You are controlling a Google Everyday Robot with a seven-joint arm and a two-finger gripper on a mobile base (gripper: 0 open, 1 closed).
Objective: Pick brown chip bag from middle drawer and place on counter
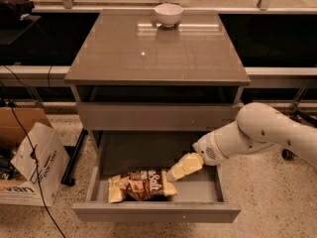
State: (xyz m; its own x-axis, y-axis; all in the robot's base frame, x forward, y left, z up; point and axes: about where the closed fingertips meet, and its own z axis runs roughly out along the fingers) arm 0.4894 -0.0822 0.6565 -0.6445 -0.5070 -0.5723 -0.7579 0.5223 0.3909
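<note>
The brown chip bag [141, 184] lies flat on the floor of the open middle drawer [153, 212], near its front left, with white "Salt" lettering facing up. My gripper [174, 175] reaches in from the right on a white arm [262, 133] and sits just over the bag's right end, at or very near touching it. The counter [157, 48] is the glossy grey-brown top of the cabinet above the drawer.
A small white bowl [168, 14] stands at the back of the counter. A shut drawer face [157, 116] is above the open one. A cardboard box with white outer sides stands on the terrazzo floor at the left, with cables.
</note>
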